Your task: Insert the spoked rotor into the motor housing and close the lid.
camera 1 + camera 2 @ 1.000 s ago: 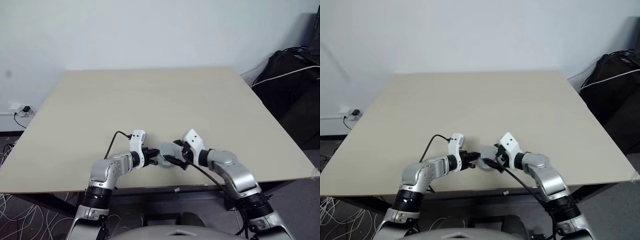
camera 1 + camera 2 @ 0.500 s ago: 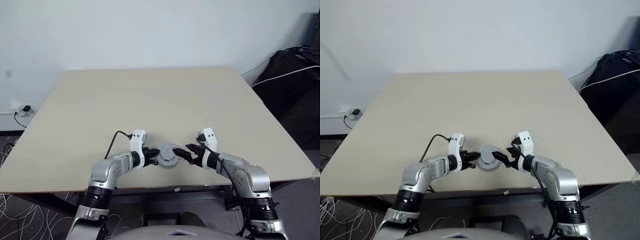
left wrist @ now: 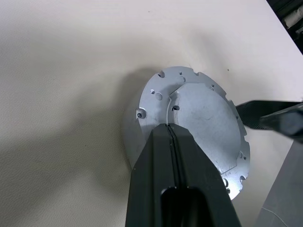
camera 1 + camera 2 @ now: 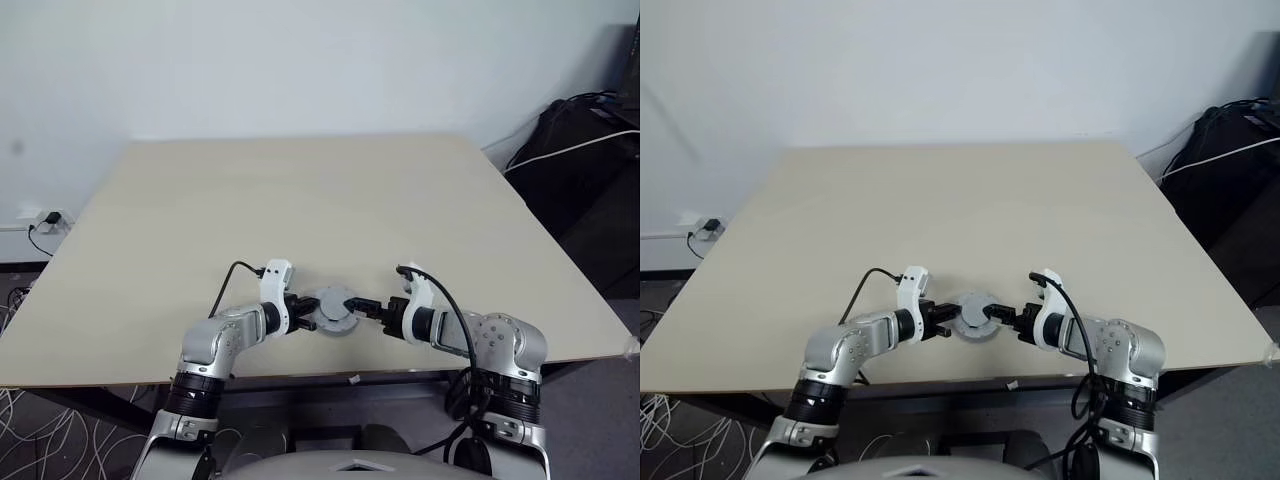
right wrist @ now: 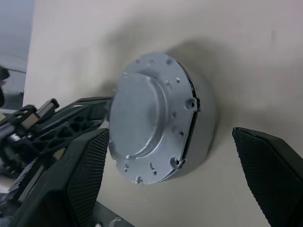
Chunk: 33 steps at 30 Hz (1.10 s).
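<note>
The lid (image 4: 333,309), a round silver-grey disc with holes around its rim, lies flat near the table's front edge, plain face up. A dark edge of the motor housing (image 5: 193,124) shows under the lid (image 5: 142,120). The spoked rotor is hidden. From the left, my left gripper (image 4: 305,312) is shut with nothing between its fingers, and its tips (image 3: 169,126) rest on the lid (image 3: 203,113). My right gripper (image 4: 368,307) stands open just to the right of the disc. Its two fingers (image 5: 90,161) are spread apart and hold nothing.
The disc sits close to the front edge of the beige table (image 4: 300,190). Black bags with a white cable (image 4: 590,140) stand off the table at the right. A socket is on the wall and loose cables (image 4: 40,220) are on the floor at the left.
My right gripper has drawn back from over the disc to its right side, and the wrist has rolled as the arm swung outward. The left gripper and the disc have kept still.
</note>
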Tool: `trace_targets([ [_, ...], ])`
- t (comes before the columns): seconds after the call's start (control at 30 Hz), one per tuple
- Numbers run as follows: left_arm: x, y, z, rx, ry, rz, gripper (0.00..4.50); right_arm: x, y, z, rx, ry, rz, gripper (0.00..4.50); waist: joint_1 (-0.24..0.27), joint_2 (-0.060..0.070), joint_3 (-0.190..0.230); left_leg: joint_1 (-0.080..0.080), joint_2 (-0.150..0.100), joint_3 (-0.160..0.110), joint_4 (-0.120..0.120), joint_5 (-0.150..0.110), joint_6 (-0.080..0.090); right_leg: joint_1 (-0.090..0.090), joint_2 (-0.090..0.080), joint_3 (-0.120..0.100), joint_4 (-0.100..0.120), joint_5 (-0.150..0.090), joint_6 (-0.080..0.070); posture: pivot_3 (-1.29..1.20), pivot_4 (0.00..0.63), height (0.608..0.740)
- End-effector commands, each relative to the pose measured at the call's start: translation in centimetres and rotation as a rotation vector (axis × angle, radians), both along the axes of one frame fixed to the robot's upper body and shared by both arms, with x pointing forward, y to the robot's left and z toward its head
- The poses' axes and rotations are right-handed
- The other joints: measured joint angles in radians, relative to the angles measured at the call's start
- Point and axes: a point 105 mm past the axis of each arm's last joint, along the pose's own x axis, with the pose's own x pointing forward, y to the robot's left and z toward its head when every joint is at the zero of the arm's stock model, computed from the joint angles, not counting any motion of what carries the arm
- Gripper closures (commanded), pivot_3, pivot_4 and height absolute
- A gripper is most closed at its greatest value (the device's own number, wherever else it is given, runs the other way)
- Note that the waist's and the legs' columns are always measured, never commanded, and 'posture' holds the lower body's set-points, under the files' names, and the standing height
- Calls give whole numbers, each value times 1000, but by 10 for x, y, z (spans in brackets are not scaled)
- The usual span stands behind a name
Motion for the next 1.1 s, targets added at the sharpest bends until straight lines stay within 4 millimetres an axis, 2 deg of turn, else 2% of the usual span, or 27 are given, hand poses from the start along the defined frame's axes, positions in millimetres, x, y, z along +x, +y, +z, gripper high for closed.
trace_targets([
  [0.03, -5, -4, -5, 11, 23, -18, 4500, 5, 3, 6, 27, -7, 3, 33, 0, 0, 0, 0, 0, 0, 0, 0, 0, 0, 0, 0, 0, 0, 0, 0, 0, 740],
  [0.43, -5, -4, -3, 6, 15, -19, 4500, 2, 17, -1, 123, 84, -3, 33, -2, 0, 0, 0, 0, 0, 0, 1, 1, 0, 0, 0, 0, 0, 0, 0, 0, 740],
  [0.73, -6, -4, -4, 5, 16, -17, 4500, 6, 34, 9, 374, 112, -88, 33, -12, 2, 0, 0, 0, 0, 0, 0, 0, -1, 0, 0, 1, 0, 0, 0, 0, 740],
  [0.87, -6, -4, -3, 4, 16, -17, 4500, 1, 42, 8, 437, 134, -91, 33, -22, 4, 0, 0, 0, 0, -1, 0, 0, -1, 0, 0, 1, 0, 0, 0, 0, 740],
  [0.97, -6, -3, -3, 5, 15, -17, 4500, -7, 53, 15, 493, 113, -35, 33, -24, 4, 0, 0, 0, 0, -1, 0, 0, -1, 0, 1, 1, 0, 0, 0, 0, 740],
  [1.1, -6, -2, -4, 7, 15, -16, 4500, -9, 56, 15, 489, 112, -41, 33, -27, 5, 0, -1, 0, 0, -2, 0, 0, -4, 0, 2, 1, 0, -1, 0, 0, 740],
])
